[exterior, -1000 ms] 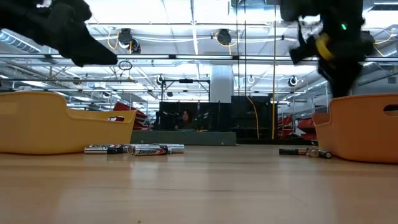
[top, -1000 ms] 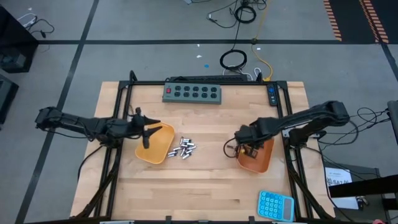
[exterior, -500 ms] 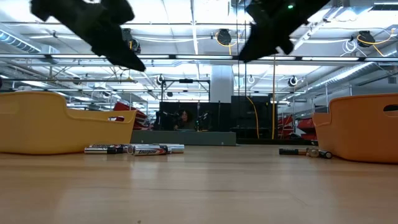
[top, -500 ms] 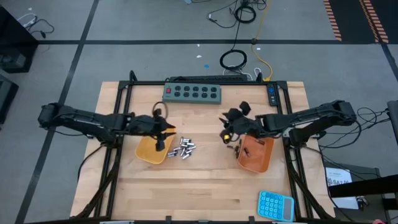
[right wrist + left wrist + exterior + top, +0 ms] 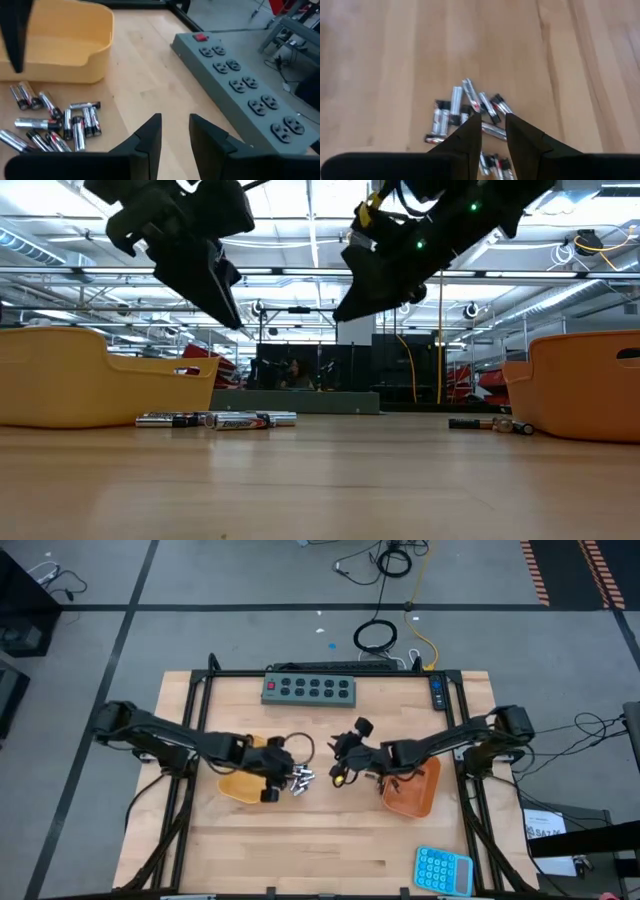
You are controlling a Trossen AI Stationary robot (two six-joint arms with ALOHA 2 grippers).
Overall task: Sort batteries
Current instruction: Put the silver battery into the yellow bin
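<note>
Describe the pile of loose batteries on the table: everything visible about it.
The pile of batteries is a loose cluster of small silver-and-black cylinders, metallic-looking, lying flat on the wooden table and pointing various ways, some touching. It sits just beside the left orange tray, between the two trays. The left end effector hovers directly above it, fingers slightly parted, not touching any battery. The right end effector is nearby, empty.

You have two orange trays (image 5: 243,783), one centre-left and one (image 5: 412,793) centre-right in the high view. One pile of batteries (image 5: 301,776) lies between them, about a dozen, exact count unclear. One power strip (image 5: 309,689) sits upper centre, one blue calculator (image 5: 443,870) lower right.
</note>
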